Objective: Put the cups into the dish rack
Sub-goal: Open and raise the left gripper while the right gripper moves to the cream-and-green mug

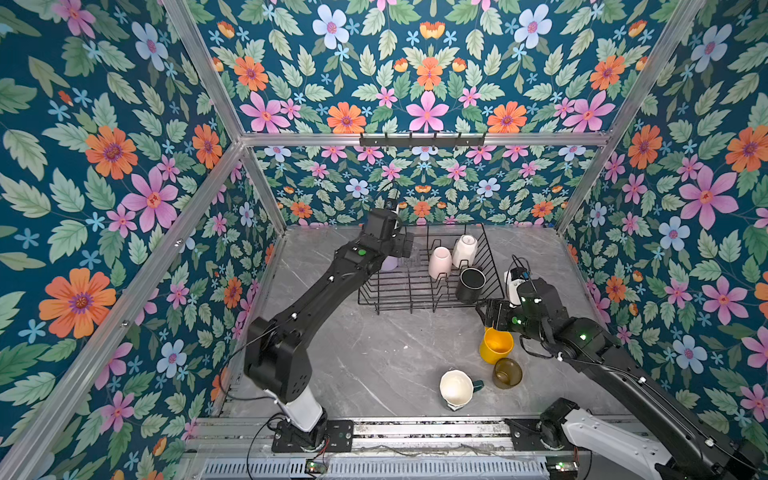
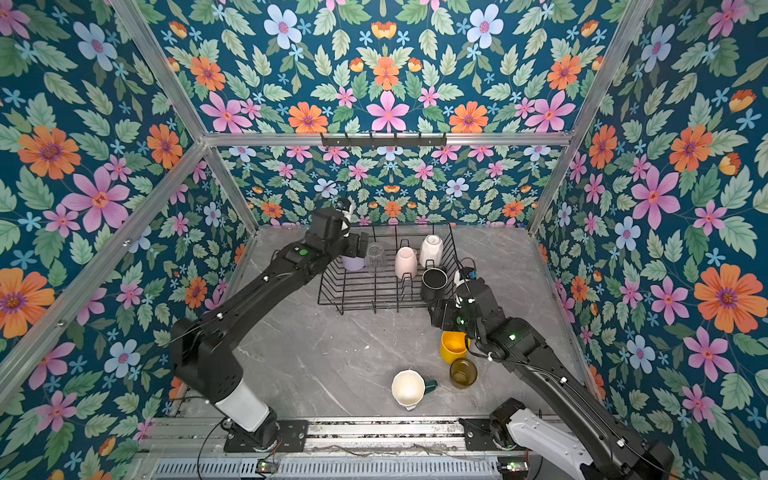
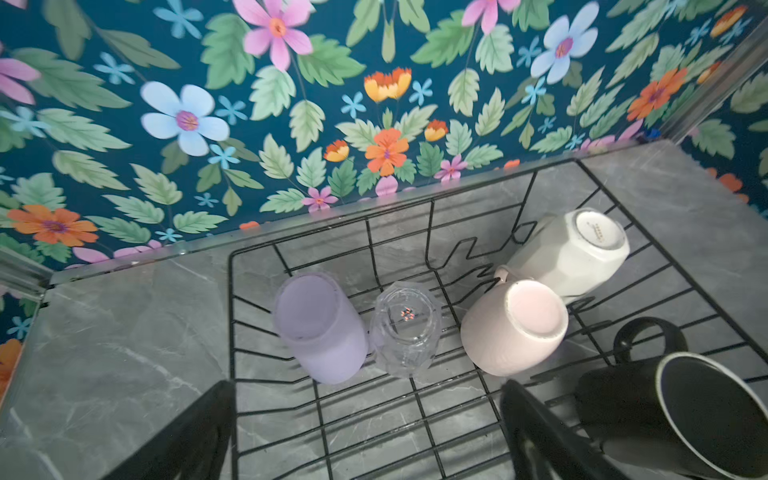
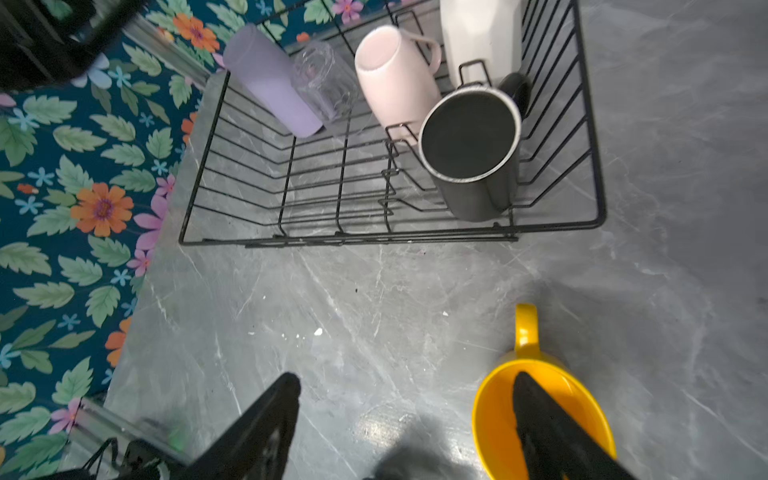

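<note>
Yellow handled mug (image 4: 494, 419), upright on desk (image 4: 374, 311); right jaws open, still well above its rim, not yet gripping; left jaws wide, empty

Dish rack (image 1: 395, 291) open at near-left floor, cups (image 1: 439, 262) lining its far side, black mug (image 1: 471, 284) blocking near-right corner

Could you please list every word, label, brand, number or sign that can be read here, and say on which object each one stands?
No text here is legible enough to quote.
white mug, on its upturned base: a small grey printed mark, too small to read.
clear glass, on its base: a tiny red speck; no letters can be made out.
No other writing shows in any view.
</note>
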### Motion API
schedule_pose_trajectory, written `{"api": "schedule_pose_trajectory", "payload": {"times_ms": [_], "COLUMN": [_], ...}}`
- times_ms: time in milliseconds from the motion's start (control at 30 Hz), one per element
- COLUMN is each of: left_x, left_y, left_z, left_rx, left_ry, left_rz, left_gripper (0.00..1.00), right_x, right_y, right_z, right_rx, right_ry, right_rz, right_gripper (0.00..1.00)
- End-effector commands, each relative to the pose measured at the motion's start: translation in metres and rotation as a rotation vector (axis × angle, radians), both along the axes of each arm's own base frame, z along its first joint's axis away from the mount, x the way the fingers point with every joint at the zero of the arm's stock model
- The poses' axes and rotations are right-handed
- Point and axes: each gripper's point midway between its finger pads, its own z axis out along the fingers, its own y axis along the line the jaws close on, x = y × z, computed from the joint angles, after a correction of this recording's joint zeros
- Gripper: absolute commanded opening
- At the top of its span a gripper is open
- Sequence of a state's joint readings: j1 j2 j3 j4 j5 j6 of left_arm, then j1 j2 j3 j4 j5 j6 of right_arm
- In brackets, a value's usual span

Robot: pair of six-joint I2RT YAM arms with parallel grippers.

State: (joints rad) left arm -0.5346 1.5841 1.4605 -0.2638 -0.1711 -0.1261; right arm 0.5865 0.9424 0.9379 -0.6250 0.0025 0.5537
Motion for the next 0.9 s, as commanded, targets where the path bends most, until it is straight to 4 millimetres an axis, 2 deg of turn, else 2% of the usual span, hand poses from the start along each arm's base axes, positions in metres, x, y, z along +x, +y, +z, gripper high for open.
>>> {"api": "schedule_pose_trajectory", "payload": {"times_ms": [0, 167, 267, 500, 633, 867], "left_x": [-0.008, -0.038, -0.054, -0.076, -0.078, -0.08], "left_y": [0.027, 0.084, 0.104, 0.121, 0.126, 0.127], "left_z": [0.03, 0.045, 0.055, 0.065, 0.061, 0.061], "left_rx": [-0.113, -0.293, -0.407, -0.423, -0.428, -0.452], "left_ry": [-0.105, -0.141, -0.16, -0.201, -0.198, -0.19], "left_rz": [0.065, 0.115, 0.104, 0.119, 0.134, 0.13], "left_gripper": [1.0, 1.0, 1.0, 1.0, 1.0, 1.0], "right_x": [-0.019, -0.044, -0.058, -0.089, -0.104, -0.118], "right_y": [0.013, 0.029, 0.035, 0.045, 0.046, 0.049], "right_z": [-0.012, -0.024, -0.031, -0.048, -0.062, -0.078], "right_rx": [-0.026, -0.068, -0.072, -0.117, -0.184, -0.226], "right_ry": [0.076, 0.125, 0.163, 0.237, 0.288, 0.344], "right_rz": [0.115, 0.22, 0.26, 0.35, 0.39, 0.437], "right_gripper": [0.74, 0.67, 0.61, 0.55, 0.54, 0.49]}}
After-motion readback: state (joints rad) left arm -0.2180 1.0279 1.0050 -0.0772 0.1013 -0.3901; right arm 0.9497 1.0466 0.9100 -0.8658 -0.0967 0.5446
